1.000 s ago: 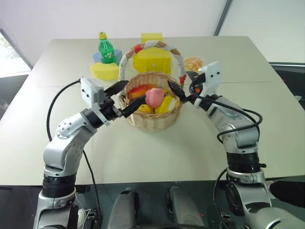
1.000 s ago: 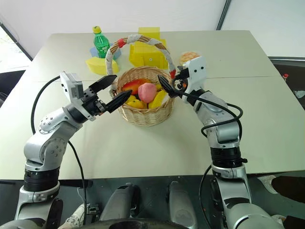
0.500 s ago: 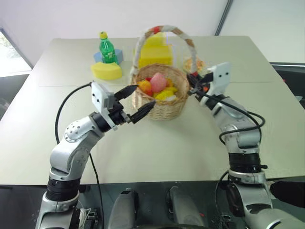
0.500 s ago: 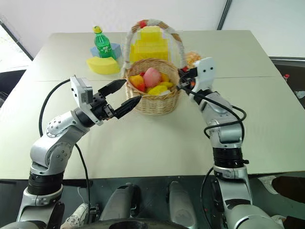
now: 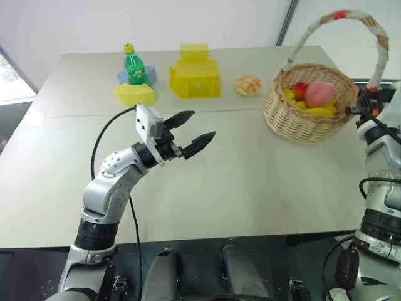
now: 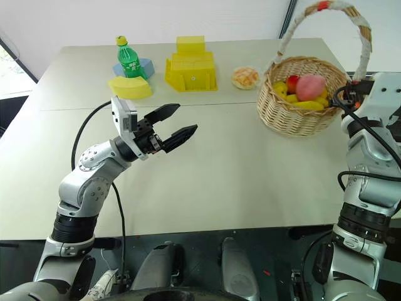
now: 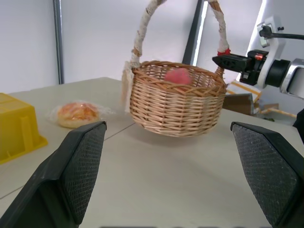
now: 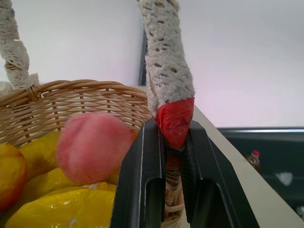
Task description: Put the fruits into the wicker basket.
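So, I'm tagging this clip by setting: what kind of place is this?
Probably an indoor lab or test room: a plain pale table against bare white walls, set with toy props like yellow foam blocks and a wicker basket.

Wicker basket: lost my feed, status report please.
Right gripper shut on wicker basket handle, basket tilted. Left gripper open, empty. Peach and other fruits inside. Nothing in the way.

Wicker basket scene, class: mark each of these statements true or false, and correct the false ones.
1. The right claw is shut on the wicker basket handle. True.
2. The left claw holds the peach. False: it is open and empty; the peach lies in the basket.
3. The bread bun is inside the basket. False: it lies on the table beside it.
4. A green bottle stands near the yellow blocks. True.
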You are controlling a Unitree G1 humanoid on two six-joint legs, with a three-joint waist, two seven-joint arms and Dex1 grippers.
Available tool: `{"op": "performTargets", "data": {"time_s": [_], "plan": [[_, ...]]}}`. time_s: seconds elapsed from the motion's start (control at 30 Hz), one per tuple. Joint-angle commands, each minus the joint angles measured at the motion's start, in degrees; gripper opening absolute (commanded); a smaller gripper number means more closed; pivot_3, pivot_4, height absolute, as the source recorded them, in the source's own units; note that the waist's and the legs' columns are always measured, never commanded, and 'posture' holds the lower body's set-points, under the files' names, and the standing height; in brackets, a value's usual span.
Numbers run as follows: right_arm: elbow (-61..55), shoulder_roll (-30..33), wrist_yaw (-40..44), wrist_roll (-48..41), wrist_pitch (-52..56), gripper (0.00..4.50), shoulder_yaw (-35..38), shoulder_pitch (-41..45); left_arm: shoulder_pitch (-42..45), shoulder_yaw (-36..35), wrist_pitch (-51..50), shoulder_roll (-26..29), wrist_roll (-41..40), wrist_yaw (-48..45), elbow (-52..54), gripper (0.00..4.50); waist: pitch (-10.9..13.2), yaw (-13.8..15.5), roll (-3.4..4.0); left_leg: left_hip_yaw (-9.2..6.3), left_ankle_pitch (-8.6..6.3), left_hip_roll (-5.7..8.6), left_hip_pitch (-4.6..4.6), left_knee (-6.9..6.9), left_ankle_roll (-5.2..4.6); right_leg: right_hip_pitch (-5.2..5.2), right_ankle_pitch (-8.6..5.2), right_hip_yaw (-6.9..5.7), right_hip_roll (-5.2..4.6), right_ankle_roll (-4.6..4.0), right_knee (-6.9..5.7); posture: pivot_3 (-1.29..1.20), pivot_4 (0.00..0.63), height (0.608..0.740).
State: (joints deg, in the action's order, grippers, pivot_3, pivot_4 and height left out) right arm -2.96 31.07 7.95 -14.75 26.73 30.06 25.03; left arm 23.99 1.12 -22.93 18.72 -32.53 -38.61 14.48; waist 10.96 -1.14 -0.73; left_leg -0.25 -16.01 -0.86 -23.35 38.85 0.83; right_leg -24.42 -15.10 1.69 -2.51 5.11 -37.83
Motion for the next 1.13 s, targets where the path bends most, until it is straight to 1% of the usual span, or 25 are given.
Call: {"op": "performTargets", "data": {"time_s": [0.03,0.1,0.23,0.33,0.47,0.5,0.6,0.67,0.73,0.8,0.93,1.03,1.13], "plan": [[-1.4,0.6,-1.2,-0.8,-2.2,1.01,2.9,-0.6,0.9,-0.9,1.1,0.2,0.7,0.2,0.5,4.5,0.0,0.2,0.01,0.0,0.0,0.01,-0.01,0.0,0.0,0.0,0.0,0.0,-0.02,0.0,0.0,0.0,0.15,0.74],[-3.1,0.6,-1.7,-0.8,-2.1,1.85,3.1,-1.5,1.0,-1.1,0.7,0.4,0.7,0.3,0.1,4.5,0.0,0.3,0.02,-0.01,0.0,0.02,-0.02,0.0,0.0,0.0,0.0,0.01,-0.05,0.0,0.01,0.0,0.15,0.74],[-7.1,1.8,-2.1,0.0,-1.5,3.78,3.6,-4.3,0.8,-1.3,0.6,1.4,1.3,-0.4,-0.7,4.5,0.0,0.3,0.03,-0.03,0.0,0.02,-0.02,0.0,0.0,0.0,0.0,0.0,-0.04,0.01,0.01,0.0,0.15,0.74],[-12.1,4.1,0.5,0.1,-1.1,3.78,5.2,-9.8,0.0,-2.2,2.0,2.9,2.6,-1.3,-2.4,4.5,0.0,0.4,0.04,-0.03,0.0,0.02,-0.02,0.0,0.0,0.0,0.0,0.0,-0.04,0.01,0.02,0.0,0.15,0.74],[-17.5,6.0,6.7,-4.1,-0.4,3.78,9.2,-17.7,-1.3,-4.6,1.8,6.1,3.6,-1.3,-5.6,4.5,0.0,0.4,0.03,-0.04,0.0,0.03,-0.03,0.0,-0.01,0.02,-0.01,0.0,-0.04,0.01,0.05,0.0,0.15,0.74],[-19.1,6.2,9.7,-6.0,-0.2,3.78,9.2,-20.3,-2.1,-5.2,2.4,7.3,4.5,-1.6,-6.8,4.5,0.0,0.3,0.03,-0.06,0.0,0.02,-0.02,0.0,-0.01,0.03,-0.01,-0.02,-0.03,0.01,0.05,0.0,0.15,0.74],[-23.5,6.9,18.0,-9.4,-1.1,3.78,6.2,-26.9,-4.1,-7.1,4.7,9.7,6.3,-2.1,-9.6,4.5,0.0,0.0,0.04,-0.04,-0.01,-0.03,0.04,0.0,-0.01,0.05,-0.01,-0.01,0.01,0.01,0.05,0.0,0.15,0.74],[-26.0,6.5,21.6,-11.2,-1.6,3.78,3.1,-29.2,-5.8,-8.4,5.8,10.8,7.4,-1.6,-11.2,4.5,0.0,-0.1,0.05,-0.04,-0.01,-0.07,0.07,-0.01,-0.01,0.06,-0.01,-0.01,0.03,0.01,0.05,0.0,0.15,0.74],[-27.5,5.8,23.6,-12.2,-1.8,3.78,-0.4,-29.7,-7.9,-9.8,7.0,11.6,8.4,-1.0,-12.3,4.5,0.0,-0.1,0.05,-0.02,-0.01,-0.08,0.08,0.0,-0.01,0.07,-0.01,0.0,0.03,0.01,0.05,0.0,0.15,0.74],[-27.0,5.8,24.9,-10.8,-3.0,3.78,-4.3,-29.4,-9.7,-10.9,7.6,12.0,8.9,-0.3,-12.5,4.5,0.0,0.0,0.04,-0.04,-0.01,-0.09,0.08,0.0,-0.01,0.07,-0.01,-0.01,0.03,0.01,0.05,0.0,0.15,0.74],[-23.3,5.3,26.5,-9.2,-4.2,3.78,-11.5,-25.9,-14.3,-13.2,7.9,12.6,9.2,1.0,-10.6,4.5,0.0,0.4,0.03,-0.05,-0.01,-0.07,0.05,0.0,-0.01,0.08,-0.01,-0.03,-0.08,0.01,0.06,0.0,0.15,0.74],[-19.8,4.6,27.3,-9.5,-5.1,3.78,-13.2,-22.9,-17.1,-14.1,6.7,12.8,8.5,1.3,-7.8,4.5,0.0,0.5,0.03,-0.06,-0.01,-0.08,0.04,0.0,-0.01,0.08,-0.01,-0.04,-0.13,0.01,0.07,0.0,0.15,0.74],[-17.4,4.4,28.1,-9.2,-6.2,3.78,-13.8,-21.4,-18.0,-14.4,5.3,12.5,7.8,2.3,-6.2,4.5,0.0,0.6,0.02,-0.1,-0.01,-0.08,0.01,0.0,-0.01,0.08,-0.01,-0.07,-0.16,0.01,0.07,0.0,0.15,0.74]]}}
